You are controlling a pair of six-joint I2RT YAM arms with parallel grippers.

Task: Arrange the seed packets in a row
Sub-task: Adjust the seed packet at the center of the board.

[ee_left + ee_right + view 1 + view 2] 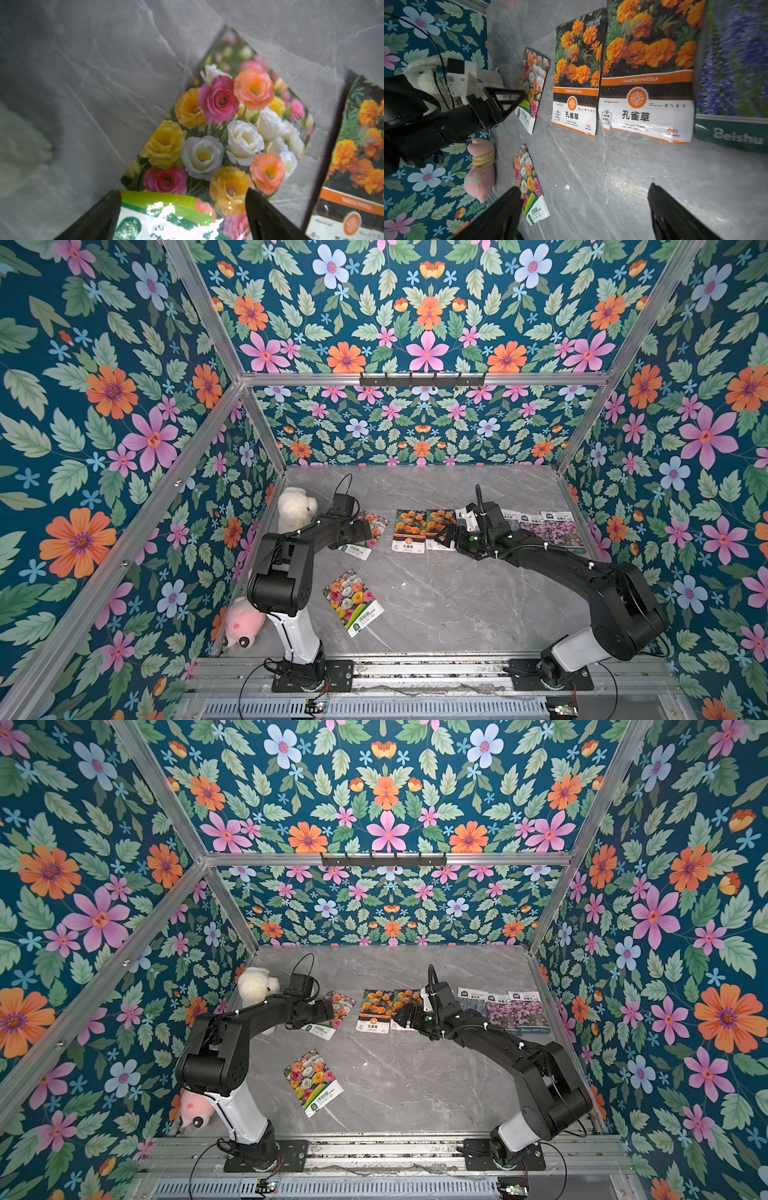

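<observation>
Showing the grey marbled table (436,597) in both top views, with an incomplete row across its middle. On the left arm's side lies the tilted multicolour packet (376,524), skewed against the row's line and a little apart from the first marigold packet (409,531). The second marigold packet (439,517) lies just beside the first, long edges meeting, labels toward the robot. Beyond it come the lavender packet (471,1002) and the pink-purple packets (523,1011), partly hidden by the right arm (540,556), so their count cannot be told. The loose multicolour packet (352,601) lies flat and askew, well apart from the row, nearer the robot. The left hand (365,531) hangs over the tilted multicolour packet. In the left wrist view its fingers (99,214) stand wide, either side of the packet's green-and-white label end; contact cannot be told. The right hand (444,538) sits over the second marigold packet's label end, fingers (675,214) spread wide with bare table between them. A white plush toy (293,506) and a pink plush toy (241,624) rest along the table's left-arm edge.
</observation>
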